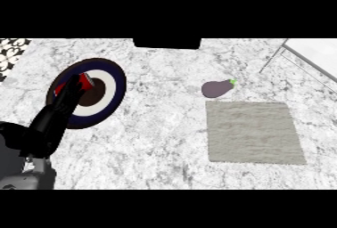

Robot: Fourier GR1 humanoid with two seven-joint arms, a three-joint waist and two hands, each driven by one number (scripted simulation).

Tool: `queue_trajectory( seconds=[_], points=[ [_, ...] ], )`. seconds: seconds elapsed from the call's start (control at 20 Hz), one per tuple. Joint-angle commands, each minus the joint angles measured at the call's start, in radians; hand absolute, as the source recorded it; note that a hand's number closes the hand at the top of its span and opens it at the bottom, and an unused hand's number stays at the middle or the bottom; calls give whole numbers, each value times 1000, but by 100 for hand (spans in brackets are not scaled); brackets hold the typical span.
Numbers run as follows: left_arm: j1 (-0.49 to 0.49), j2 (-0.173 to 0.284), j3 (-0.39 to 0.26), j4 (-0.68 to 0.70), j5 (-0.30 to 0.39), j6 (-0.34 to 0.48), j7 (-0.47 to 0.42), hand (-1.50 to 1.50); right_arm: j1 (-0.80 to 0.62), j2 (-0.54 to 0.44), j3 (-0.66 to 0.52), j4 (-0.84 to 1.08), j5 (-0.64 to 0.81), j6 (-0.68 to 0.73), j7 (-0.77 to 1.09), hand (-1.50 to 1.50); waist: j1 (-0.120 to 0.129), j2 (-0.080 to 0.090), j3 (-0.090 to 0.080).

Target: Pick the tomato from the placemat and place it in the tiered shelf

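Head view puts the tomato (82, 80) at the far left of the counter (158, 142), on the round ringed placemat (116, 87). Only red patches of it show on either side of my left hand (67, 99), which lies across it. My black fingers look curled over and round the tomato, so I take the hand as clamped on it, though most of the fruit is hidden beneath them and I cannot tell whether it is off the mat yet. My grey forearm runs in from the near left corner. My right hand shows nowhere. To the right, well apart from the placemat, an aubergine (217, 88) lies on the bare counter, and just nearer than it a grey rectangular cloth (255, 132) is spread flat. The tiered shelf (309, 55) stands at the far right, only its white corner and thin wire frame in sight. I judge the step in hand to be the pick itself. The next move calls for a lift straight off the mat, then a long carry to the right that passes over or beyond the aubergine without brushing it, ending above a tier of the shelf.
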Motion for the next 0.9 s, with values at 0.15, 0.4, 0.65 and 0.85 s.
queue_trajectory(
  seconds=[0.15, 0.4, 0.65, 0.85],
  points=[
    [-2, -4, 0, 26, -12, -1, -32, 0, 63, 4, -45, 25, -61, 12, -12, 150, 1, 4, 0],
    [16, -28, -9, 23, -35, 30, -29, 0, 103, -7, -14, -24, -27, -37, 144, 150, -17, -5, 0],
    [-1, 35, 57, 27, 23, -21, -16, 0, 106, -63, 51, -70, 69, -48, 361, 150, -24, -10, -2],
    [20, 6, 13, 32, -14, -6, -37, 0, 104, -98, 128, 136, 142, 398, 250, -150, -25, -12, -4]
  ],
)
